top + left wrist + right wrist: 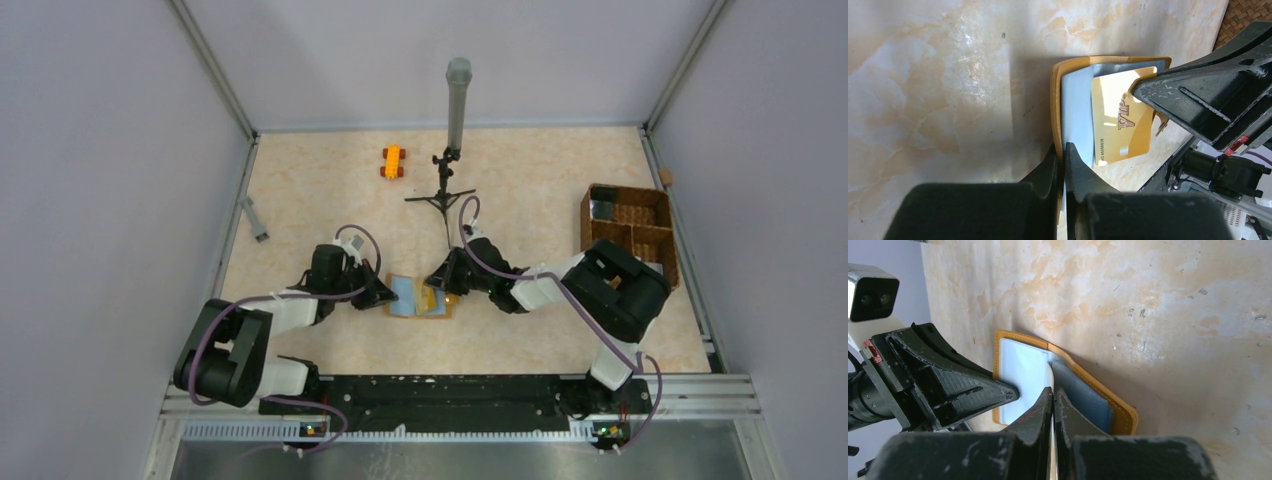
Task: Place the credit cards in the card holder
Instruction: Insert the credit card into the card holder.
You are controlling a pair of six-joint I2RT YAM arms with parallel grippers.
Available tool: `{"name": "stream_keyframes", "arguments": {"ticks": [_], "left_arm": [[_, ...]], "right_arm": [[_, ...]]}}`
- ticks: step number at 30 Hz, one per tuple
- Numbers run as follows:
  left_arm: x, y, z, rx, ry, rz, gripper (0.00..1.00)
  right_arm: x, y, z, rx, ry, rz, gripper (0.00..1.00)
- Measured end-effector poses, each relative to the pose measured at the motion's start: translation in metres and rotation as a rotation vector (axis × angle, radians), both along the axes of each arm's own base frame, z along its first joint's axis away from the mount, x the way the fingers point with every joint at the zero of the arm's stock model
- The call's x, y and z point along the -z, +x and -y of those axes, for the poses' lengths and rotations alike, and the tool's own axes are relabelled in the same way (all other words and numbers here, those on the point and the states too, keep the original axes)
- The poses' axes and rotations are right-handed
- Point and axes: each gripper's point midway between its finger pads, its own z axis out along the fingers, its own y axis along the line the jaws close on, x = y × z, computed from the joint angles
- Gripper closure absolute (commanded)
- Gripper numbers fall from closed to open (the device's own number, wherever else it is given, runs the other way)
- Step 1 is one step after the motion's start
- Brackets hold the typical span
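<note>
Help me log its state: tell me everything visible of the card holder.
The card holder is a mustard-orange, leather-look wallet with stitched edges, lying open on the marbled table. Inside show a pale blue panel and a grey-blue pocket. The left gripper is shut on the pale flap's edge; the right gripper holds a gold card over it.

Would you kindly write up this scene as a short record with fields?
wallet: open on the table, pale lining showing
left tool: shut on the wallet's edge
right tool: shut on the gold card
gold card: partly over the open wallet, lettered face showing
also on table: toy car, basket
</note>
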Motion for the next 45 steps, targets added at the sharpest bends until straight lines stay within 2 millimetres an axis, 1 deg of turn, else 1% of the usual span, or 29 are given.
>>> {"name": "stream_keyframes", "arguments": {"ticks": [10,16,21,28,30,33,45], "left_arm": [[0.002,0.0,0.0,-0.009,-0.013,-0.016,1.0],[0.002,0.001,-0.002,-0.023,-0.018,-0.017,1.0],[0.003,0.001,-0.002,-0.024,-0.019,-0.016,1.0],[0.002,0.001,-0.002,-0.022,-0.025,-0.016,1.0],[0.002,0.001,-0.002,-0.022,-0.025,-0.015,0.97],[0.002,0.001,-0.002,-0.022,-0.026,-0.015,0.91],[0.001,0.0,0.0,-0.015,-0.057,-0.025,0.77]], "right_arm": [[0.006,0.001,-0.002,0.033,-0.025,0.02,1.0],[0.008,0.006,-0.005,0.062,-0.021,0.043,1.0],[0.007,0.008,-0.011,0.066,-0.006,0.06,1.0],[0.008,0.008,-0.013,0.064,-0.009,0.071,1.0],[0.007,0.009,-0.015,0.062,-0.007,0.073,1.0],[0.008,0.008,-0.018,0.058,-0.008,0.072,1.0],[0.014,0.005,-0.03,0.069,0.015,0.054,1.0]]}}
